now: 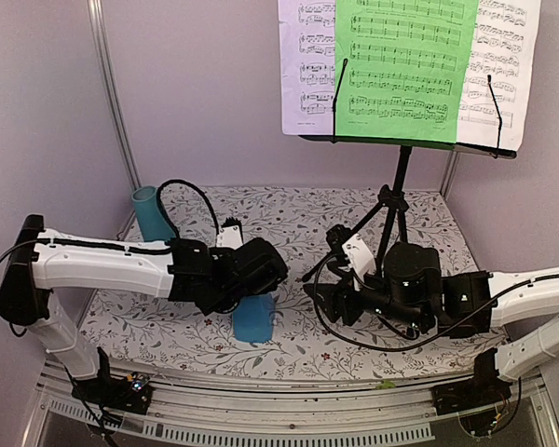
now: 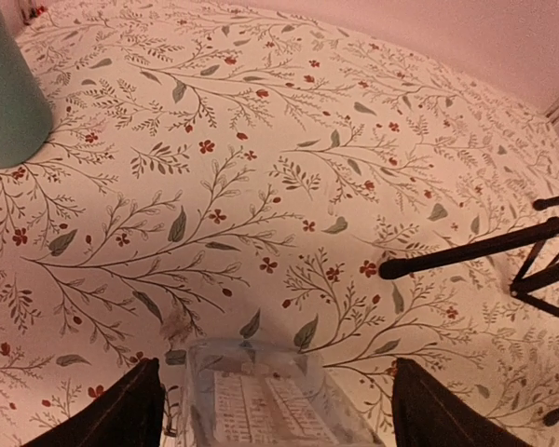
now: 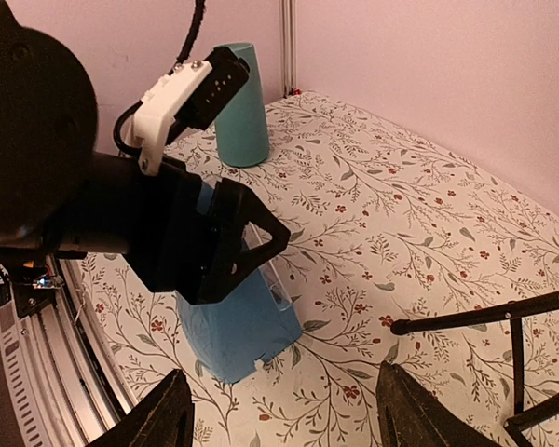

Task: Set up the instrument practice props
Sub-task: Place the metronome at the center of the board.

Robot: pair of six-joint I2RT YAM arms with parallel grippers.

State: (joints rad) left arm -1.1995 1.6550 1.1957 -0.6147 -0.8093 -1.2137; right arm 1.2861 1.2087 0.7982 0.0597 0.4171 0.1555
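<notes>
Step in hand, as judged: lining up on the metronome to grasp it.

- The left gripper (image 2: 276, 391) stands wide open astride the small blue metronome (image 3: 242, 321). One finger is on each side, cloth shows in the gaps, and no pad presses on it. It holds nothing.
- The right gripper (image 3: 284, 410) is open and empty, well above the floral tablecloth (image 1: 289, 214) and facing the metronome.
- The metronome stands upright on the cloth at front centre, well apart from the teal cup (image 1: 149, 212) at the back left.
- The black music stand (image 1: 402, 172) is up at the back right, with the white and green sheet-music pages (image 1: 405, 65) on its desk.

To do it well, the left arm should come in straight and keep the jaws wide until it grips. The sides slope, so a sideways drift could catch a face and tip the piece. The stand leg (image 2: 475, 256) lies near on the right, so the arm should keep away from it.

Hard to make out:
- The top view hides the metronome's upper half under the left wrist.
- The left wrist view cuts off its base.
- The stand's feet sit partly behind the right arm.
- The tops of the pages run out of frame.
</notes>
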